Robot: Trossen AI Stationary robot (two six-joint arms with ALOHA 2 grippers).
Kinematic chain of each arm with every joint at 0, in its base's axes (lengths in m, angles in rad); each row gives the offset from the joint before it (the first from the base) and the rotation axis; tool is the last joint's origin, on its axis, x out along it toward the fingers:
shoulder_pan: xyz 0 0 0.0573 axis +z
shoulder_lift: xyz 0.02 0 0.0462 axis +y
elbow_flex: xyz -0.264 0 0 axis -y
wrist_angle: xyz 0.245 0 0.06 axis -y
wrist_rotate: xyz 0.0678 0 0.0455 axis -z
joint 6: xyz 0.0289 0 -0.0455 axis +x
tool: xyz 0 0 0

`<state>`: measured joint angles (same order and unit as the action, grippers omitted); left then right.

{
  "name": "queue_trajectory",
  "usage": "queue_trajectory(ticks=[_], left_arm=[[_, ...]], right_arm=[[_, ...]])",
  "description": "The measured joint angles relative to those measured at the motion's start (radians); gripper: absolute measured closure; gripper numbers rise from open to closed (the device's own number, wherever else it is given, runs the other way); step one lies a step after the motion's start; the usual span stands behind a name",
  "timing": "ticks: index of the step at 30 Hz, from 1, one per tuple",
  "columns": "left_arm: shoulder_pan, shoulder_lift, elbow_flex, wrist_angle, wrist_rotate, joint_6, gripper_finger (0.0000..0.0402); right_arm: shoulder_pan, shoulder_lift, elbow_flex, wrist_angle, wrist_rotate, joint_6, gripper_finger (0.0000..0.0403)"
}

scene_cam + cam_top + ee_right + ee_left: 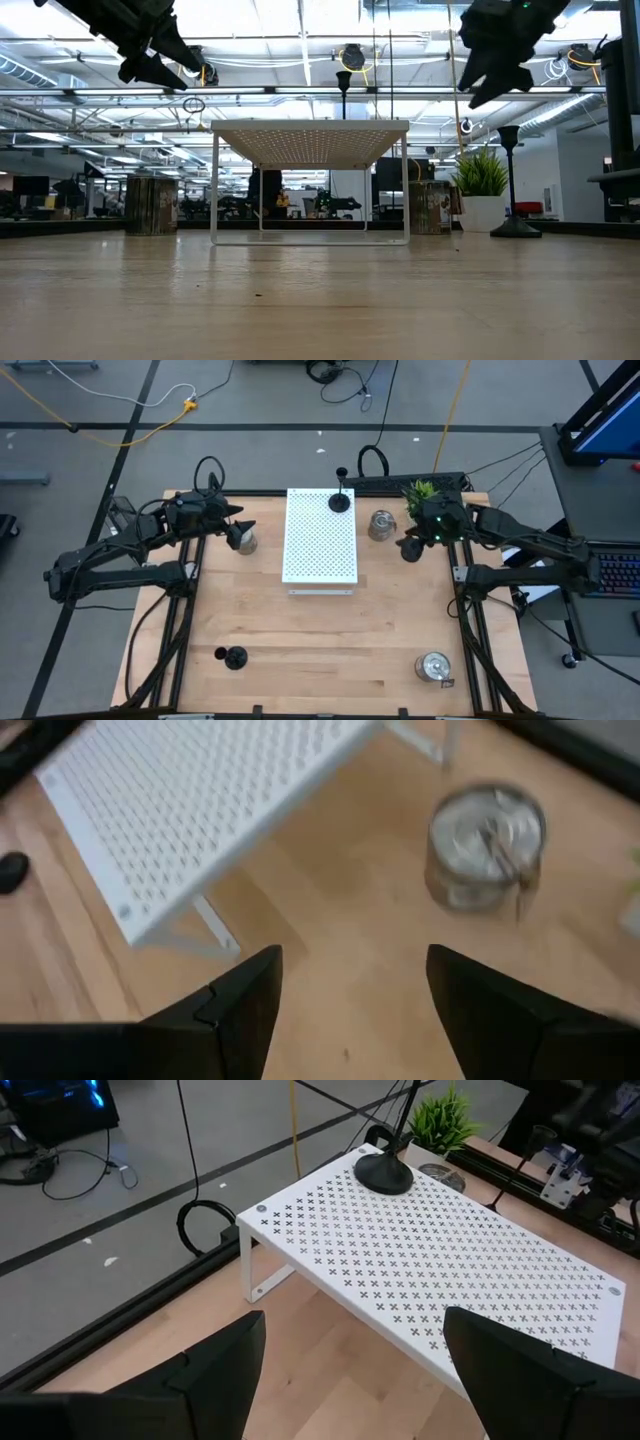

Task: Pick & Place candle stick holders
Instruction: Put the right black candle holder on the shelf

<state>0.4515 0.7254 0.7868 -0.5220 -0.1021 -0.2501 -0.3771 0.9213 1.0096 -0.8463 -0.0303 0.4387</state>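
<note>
**Arms poised either side of the white board, nothing gripped yet**

Both arms hang above the wooden tabletop (320,640), one at each long side of the white perforated rectangular board (320,540) that stands on thin legs like a little shelf. The left gripper (235,525) hovers by the board's left edge, jaws spread and empty; its wrist view looks between two dark fingers (215,1370) at bare wood and the board. The right gripper (408,545) hovers by the board's right side, jaws likewise parted with nothing between them.

The nearest target for the right arm looks to be the black stemmed candle holder standing by its gripper; a squat, shiny silver-glass holder (381,525) just beside the board's right edge shows ahead of the jaws in the right wrist view (485,845). To do this well, I would bring the jaws down square over the black holder's thin stem, wide enough to clear both sides, and close low on the stem, since a thin round stem may slip. The left arm has a similar silver holder (243,540) almost under it.

Counting what I can see: three silver-glass holders, the third near the front right of the tabletop (433,666). Black stemmed holders with round bases: one already on the board's far end (340,500), one at front left (234,657), and what seems a third (515,180) standing under the right gripper. One small green potted plant (421,491) sits at the back right.
</note>
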Motion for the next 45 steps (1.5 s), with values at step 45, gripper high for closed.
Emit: queue_trajectory(ticks=[45], left_arm=[[0.0,0.0,0.0,-0.001,-0.004,-0.011,0.0091]], right_arm=[[0.371,-0.256,-0.361,-0.167,0.504,0.69,0.0195]])
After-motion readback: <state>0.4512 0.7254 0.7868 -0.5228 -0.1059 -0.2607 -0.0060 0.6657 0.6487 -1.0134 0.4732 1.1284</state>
